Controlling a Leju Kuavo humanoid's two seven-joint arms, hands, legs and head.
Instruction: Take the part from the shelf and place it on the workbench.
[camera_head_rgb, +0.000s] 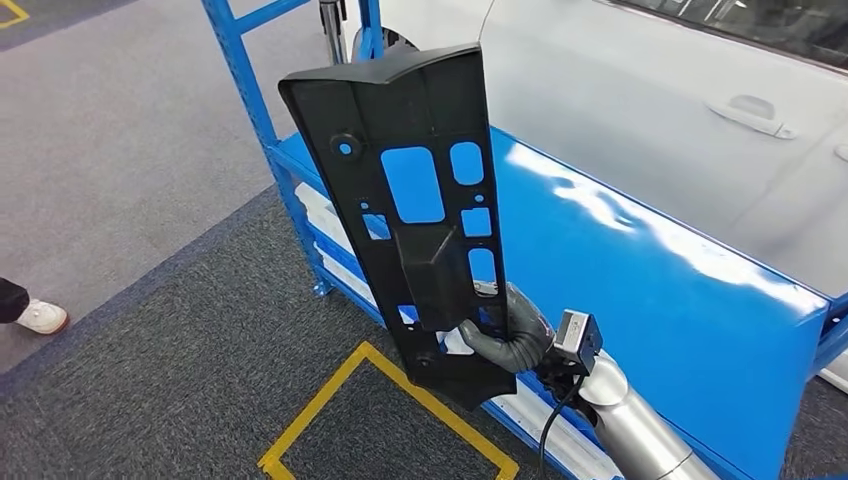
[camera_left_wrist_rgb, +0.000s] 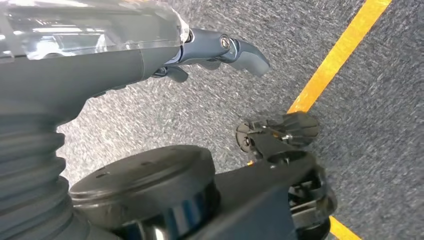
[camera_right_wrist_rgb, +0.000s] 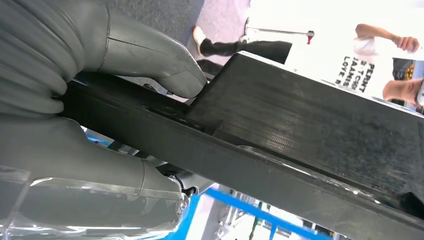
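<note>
Right hand (camera_head_rgb: 512, 335), grey, many-fingered: clamped on the lower end of the long flat black plastic panel with cut-out windows (camera_head_rgb: 415, 190). In the right wrist view, thick grey thumb (camera_right_wrist_rgb: 150, 55) pressed on one face of the panel (camera_right_wrist_rgb: 300, 145), other fingers wrapped under the opposite face; edge of the panel sandwiched between.

Panel held aloft, clear of any surface, long axis nearly upright and leaning slightly away from the hand toward the upper left. Grip point low on the panel, so most of its length stands above the hand.

Glossy blue flat worktop (camera_head_rgb: 650, 270) just beyond and to the right of the panel, on the same side as the holding arm. Blue steel upright of the racking (camera_head_rgb: 255, 100) behind the panel on the left.

Judgement: part already off the shelf; placing not yet done. Coming move likely hinges on tipping the long axis from upright to flat and carrying it rightward over the worktop.

Left hand (camera_left_wrist_rgb: 220, 52): hanging over grey carpet with a yellow floor line (camera_left_wrist_rgb: 340, 55), fingers loosely apart, holding nothing.
</note>
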